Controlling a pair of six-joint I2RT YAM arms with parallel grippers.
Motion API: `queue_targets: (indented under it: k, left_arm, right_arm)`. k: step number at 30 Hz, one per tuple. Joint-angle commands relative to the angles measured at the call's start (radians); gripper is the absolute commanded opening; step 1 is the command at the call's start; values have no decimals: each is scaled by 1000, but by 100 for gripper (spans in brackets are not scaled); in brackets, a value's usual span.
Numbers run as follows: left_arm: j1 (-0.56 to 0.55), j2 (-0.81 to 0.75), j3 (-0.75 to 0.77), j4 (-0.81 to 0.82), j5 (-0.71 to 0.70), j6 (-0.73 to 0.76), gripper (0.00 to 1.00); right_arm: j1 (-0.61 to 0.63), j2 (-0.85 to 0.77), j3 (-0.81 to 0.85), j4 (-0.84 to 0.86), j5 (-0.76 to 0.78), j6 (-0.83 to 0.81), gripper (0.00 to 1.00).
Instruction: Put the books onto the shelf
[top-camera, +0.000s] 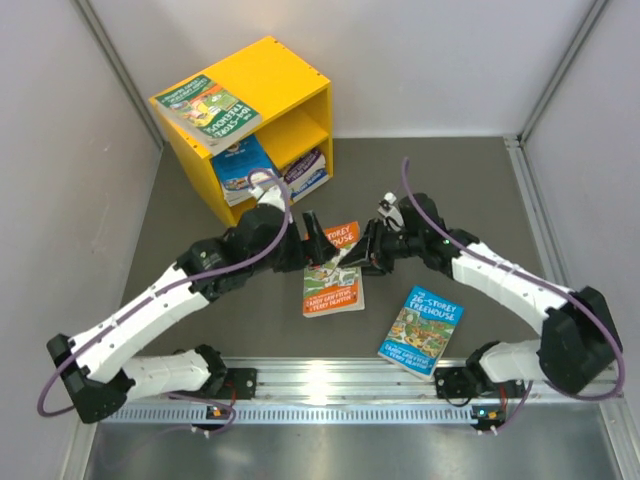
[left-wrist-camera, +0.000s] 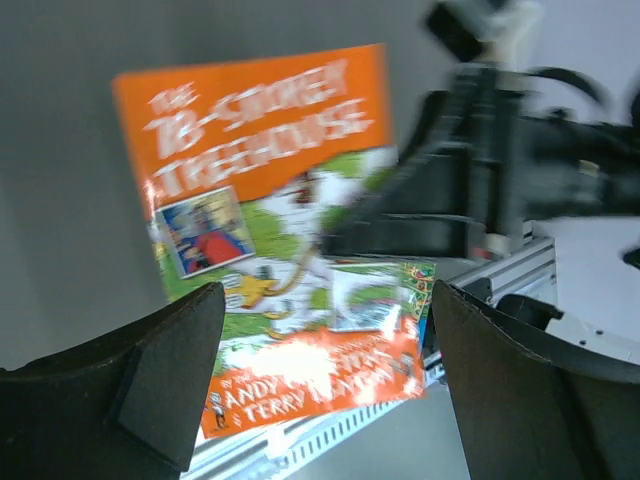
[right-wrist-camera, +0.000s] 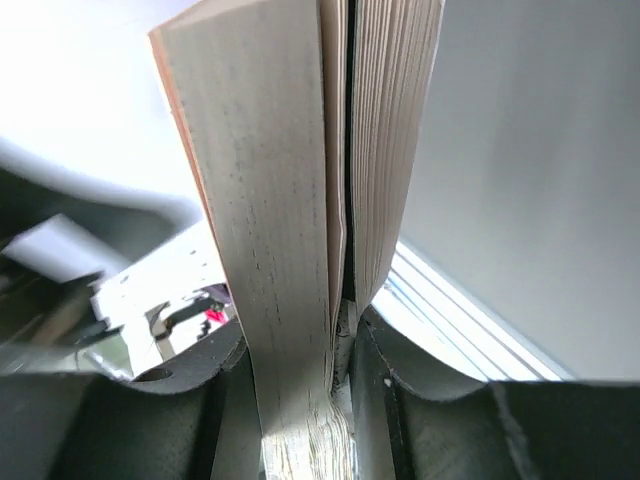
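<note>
Pages worried us — our right gripper (top-camera: 366, 252) clamped the orange book (top-camera: 333, 290) by its splayed leaves, left gripper (top-camera: 316, 240) gaping just beside at nine o'clock; we feared it slipping free before the shelf (top-camera: 270, 80), away at eleven o'clock.

Yellow shelf (top-camera: 258, 82) far left on bench (top-camera: 480, 200): green book (top-camera: 207, 110) flat on top, blue book (top-camera: 243, 165) jutting from upper compartment and purple ones (top-camera: 305, 170) from lower compartment. Orange book (top-camera: 333, 290) mid-bench, cover up, pinched at one edge. Blue treehouse book (top-camera: 422, 328) flat, nearer right.
</note>
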Motion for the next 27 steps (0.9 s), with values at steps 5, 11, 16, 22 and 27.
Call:
queue_targets:
  k: [5,11,16,22,27]
  left_arm:
    - [-215,233,332,-213,-260,329,91]
    - [-385,440,486,-357,-426,340,91]
    - [-471,586,555,-422,-480,331,91]
    - [-477,695,604,-448,-545,325,91]
    - [-479,820,697,-558,-595,339,90]
  right_arm:
    - [-61,198,228,-336,43,-163,0]
    - [-62,234,349,-458,71,-183,0]
    - [-62,214,366,-490,57,-169,0]
    - [-61,162,351,-518,41,-161,0]
    - [-58,119,333,-522,18,-138,0]
